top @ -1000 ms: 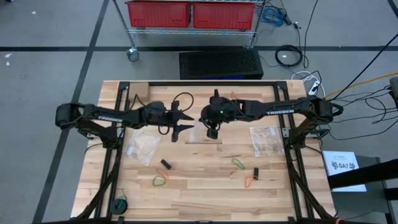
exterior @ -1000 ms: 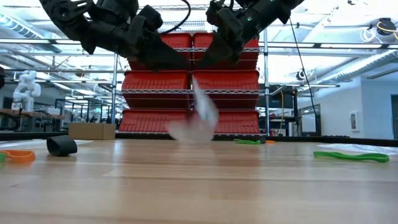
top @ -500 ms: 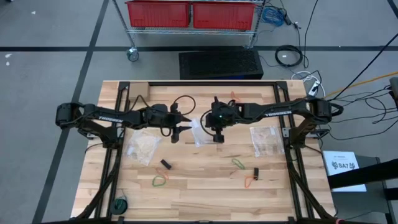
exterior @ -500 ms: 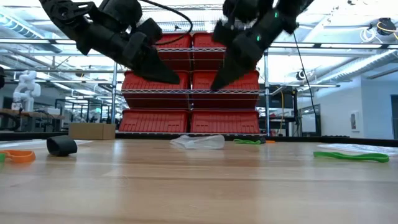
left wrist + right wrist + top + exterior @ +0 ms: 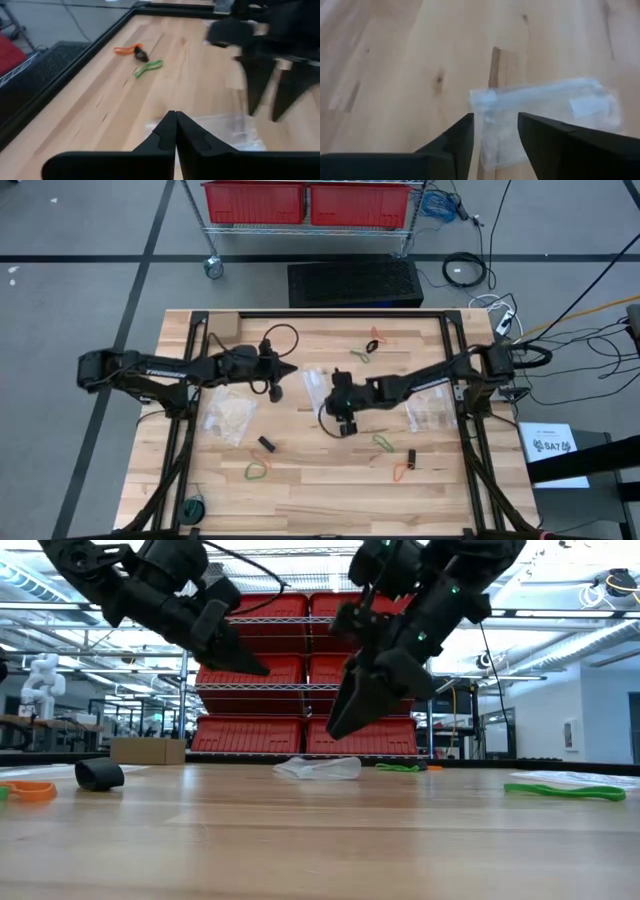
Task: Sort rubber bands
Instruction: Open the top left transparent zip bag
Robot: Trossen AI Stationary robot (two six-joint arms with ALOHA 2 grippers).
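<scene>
So the wooden table (image 5: 300, 485) fills most of the high view, and both dark arms are stretched out over its middle. The left gripper (image 5: 279, 372) hangs above the boards just left of centre with its fingers pressed together to a point; the left wrist view shows no gap between them and nothing caught in there. The right gripper (image 5: 343, 417) reaches in from the right side and sits a bit nearer the front edge. Its two fingers stand a little apart with nothing held between them, not touching anything, and the low view has it up off the surface.

Between the two grippers a clear zip bag (image 5: 317, 380) lies flat on the table by itself. Another clear bag (image 5: 228, 418) lies under the left arm, and a third (image 5: 428, 406) lies under the right arm.

The rubber bands are scattered loose on the wood. Near the back edge there's a green band (image 5: 360, 356) close to an orange-red one (image 5: 375, 340), with something dark at the orange one that I think is a black band, but it's too small to be sure. Toward the front: a black band (image 5: 266, 444), a green-and-orange pair (image 5: 258, 470), a green band (image 5: 383, 443), another black band (image 5: 410, 457) and an orange one (image 5: 401, 472).
</scene>
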